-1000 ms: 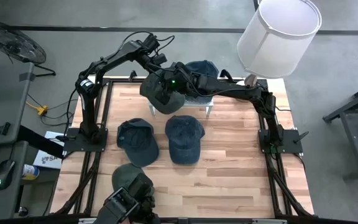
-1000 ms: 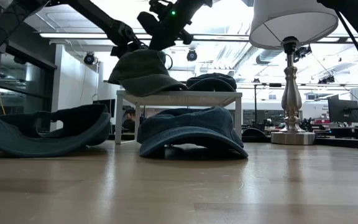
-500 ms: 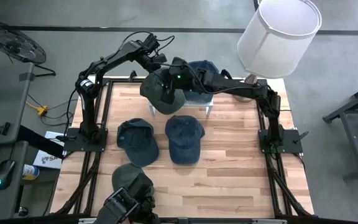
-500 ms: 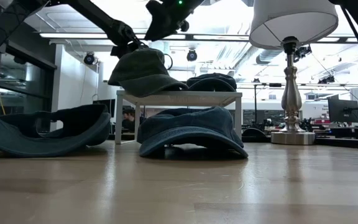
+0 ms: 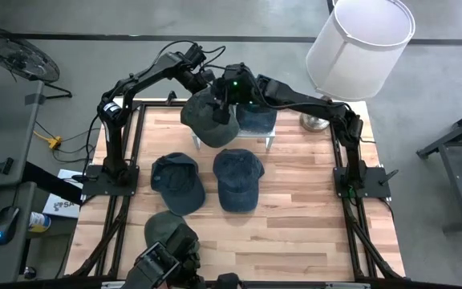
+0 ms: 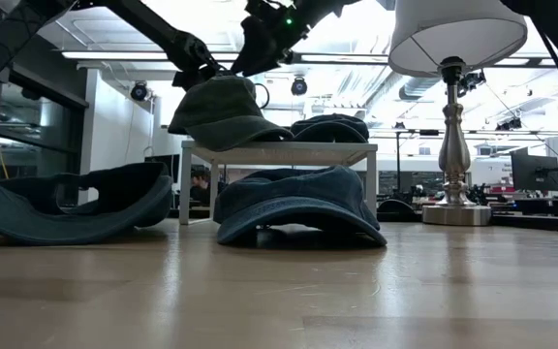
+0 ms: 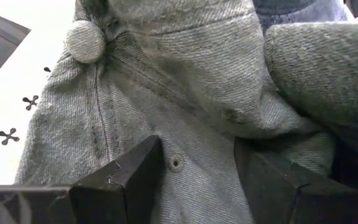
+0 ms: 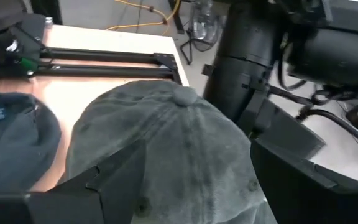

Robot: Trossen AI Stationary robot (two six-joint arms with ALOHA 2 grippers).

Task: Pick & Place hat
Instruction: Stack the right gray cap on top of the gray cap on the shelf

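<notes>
A grey-green hat [image 5: 208,122] sits on the left end of a white stand [image 6: 277,153] at the table's far middle, its brim [image 6: 250,134] lying on the stand's top. To its right on the stand lies a dark blue hat [image 5: 257,118]. My left gripper [image 5: 201,83] is at the green hat's far side, part open at its crown. My right gripper [image 5: 221,99] hovers open above the crown; in the right wrist view its fingers [image 8: 114,171] stand apart over the hat [image 8: 166,143], clear of it. My left gripper's two fingers stand apart at the cloth of the green hat's crown [image 7: 185,149], a little below the top button [image 7: 86,40], beside an eyelet. The fingers slant down from the table's far left. The hat stays on the stand, its crown cloth bunched into a fold beside one finger.
Two dark blue hats [image 5: 177,181] [image 5: 239,178] lie on the wooden table before the stand, and another green hat [image 5: 167,230] near the front edge. A lamp [image 5: 359,44] with a white shade stands at the far right corner.
My right gripper has opened and let go of the green hat, risen off its crown, gone toward the table's far edge and rolled at the wrist. The hat has stayed on the stand.
</notes>
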